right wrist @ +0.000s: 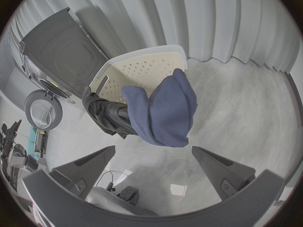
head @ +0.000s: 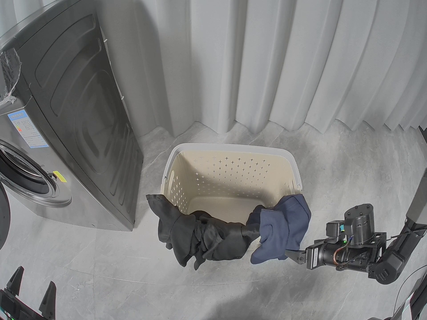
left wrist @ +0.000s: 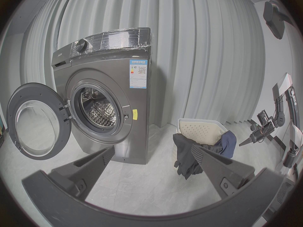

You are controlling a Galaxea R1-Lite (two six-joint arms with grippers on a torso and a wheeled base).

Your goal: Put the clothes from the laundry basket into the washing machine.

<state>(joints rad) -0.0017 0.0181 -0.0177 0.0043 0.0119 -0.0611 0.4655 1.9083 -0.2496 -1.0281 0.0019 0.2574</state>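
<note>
Grey floor (head: 347,165) meets white curtains (head: 275,45). By the open washing machine (left wrist: 104,111), the laundry basket (head: 231,149) has a black garment (head: 195,236) and a blue garment (head: 284,227) draped over its near rim, easy to reach. The right hand (right wrist: 153,148) is released beside the blue one, probably lining up a grasp. The left hand (head: 34,277) is released, well apart.

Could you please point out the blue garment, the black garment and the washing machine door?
blue garment (head: 283,227), head view, middle of its draped cloth.
black garment (head: 204,238), head view, its bunched middle.
washing machine door (left wrist: 38,123), left wrist view, centre of its glass window.
</note>
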